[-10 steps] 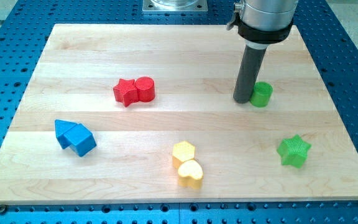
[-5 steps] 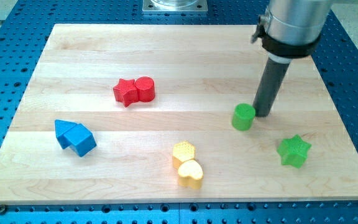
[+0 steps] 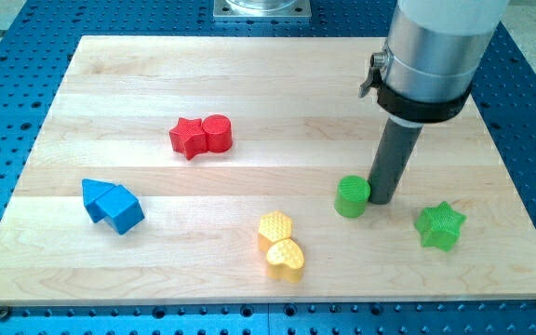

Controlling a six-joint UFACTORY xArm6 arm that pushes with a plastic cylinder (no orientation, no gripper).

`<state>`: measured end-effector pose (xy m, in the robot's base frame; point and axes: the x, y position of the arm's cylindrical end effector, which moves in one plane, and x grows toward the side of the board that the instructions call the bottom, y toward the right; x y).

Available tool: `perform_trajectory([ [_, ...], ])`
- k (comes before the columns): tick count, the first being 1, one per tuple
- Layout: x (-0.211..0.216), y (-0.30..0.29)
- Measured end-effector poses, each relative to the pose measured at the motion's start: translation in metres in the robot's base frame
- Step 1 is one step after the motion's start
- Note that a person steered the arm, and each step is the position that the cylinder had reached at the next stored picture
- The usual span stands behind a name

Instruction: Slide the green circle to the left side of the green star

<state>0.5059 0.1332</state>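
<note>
The green circle [image 3: 352, 196] is a short green cylinder on the wooden board, right of centre and low in the view. The green star [image 3: 439, 225] lies to its right and slightly lower, near the board's right edge. My tip [image 3: 381, 201] stands between them, touching the green circle's right side. It is well clear of the green star, to that block's left.
A red star [image 3: 188, 138] and red circle [image 3: 217, 133] touch at upper left of centre. Two blue blocks [image 3: 112, 204] sit together at the left. A yellow hexagon [image 3: 274, 227] and yellow heart [image 3: 286, 259] touch at the bottom centre.
My tip went round from the green circle's left to its right side and pushed it down and left, from the upper right toward the star's level. The other blocks stayed put.
</note>
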Motion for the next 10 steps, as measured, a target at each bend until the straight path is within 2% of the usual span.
perform_trajectory([
  [1, -0.035, -0.021],
  [2, -0.021, -0.051],
  [3, 0.012, -0.049],
  [4, 0.010, -0.037],
  [5, -0.006, -0.070],
  [6, 0.010, -0.084],
  [7, 0.045, -0.063],
  [8, 0.046, -0.017],
  [9, 0.041, -0.023],
  [10, -0.015, -0.108],
])
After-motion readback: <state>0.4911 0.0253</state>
